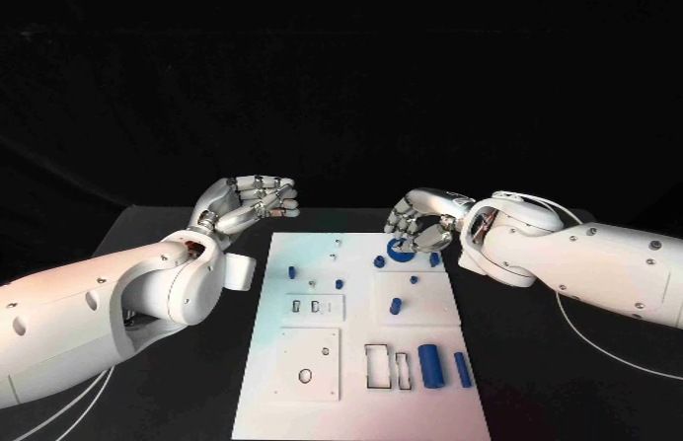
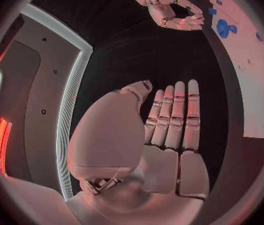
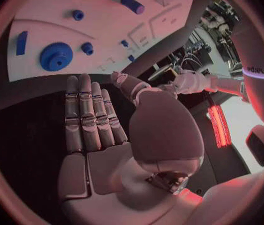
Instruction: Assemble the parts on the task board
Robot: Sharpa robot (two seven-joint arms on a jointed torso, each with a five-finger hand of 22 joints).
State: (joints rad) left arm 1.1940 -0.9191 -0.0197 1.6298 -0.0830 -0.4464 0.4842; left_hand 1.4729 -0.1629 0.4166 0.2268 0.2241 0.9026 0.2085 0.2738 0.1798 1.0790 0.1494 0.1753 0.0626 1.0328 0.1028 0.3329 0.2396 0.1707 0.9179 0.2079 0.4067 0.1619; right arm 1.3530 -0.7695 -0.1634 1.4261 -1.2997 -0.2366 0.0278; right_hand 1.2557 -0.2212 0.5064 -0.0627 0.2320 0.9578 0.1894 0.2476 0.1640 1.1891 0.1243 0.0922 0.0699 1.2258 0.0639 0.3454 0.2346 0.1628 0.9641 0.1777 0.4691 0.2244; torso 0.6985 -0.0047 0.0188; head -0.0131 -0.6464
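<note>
The white task board (image 1: 356,402) lies in the middle of the black table. A blue gear (image 1: 403,251) sits near the board's far right corner, with a small blue peg (image 1: 379,260) beside it. My right hand (image 1: 424,222) hovers just beyond the gear and holds nothing. In the right wrist view its fingers (image 3: 88,115) lie straight side by side, short of the gear (image 3: 56,56). My left hand (image 1: 254,204) hangs off the board's far left corner, empty. Its fingers (image 2: 176,115) are stretched out together.
Two large blue cylinders (image 1: 430,365) (image 1: 463,369) lie at the board's near right beside rectangular slots (image 1: 377,366). A shorter cylinder (image 1: 396,306) and small pegs (image 1: 292,271) are mid-board. A white cable (image 1: 612,347) runs under the right arm.
</note>
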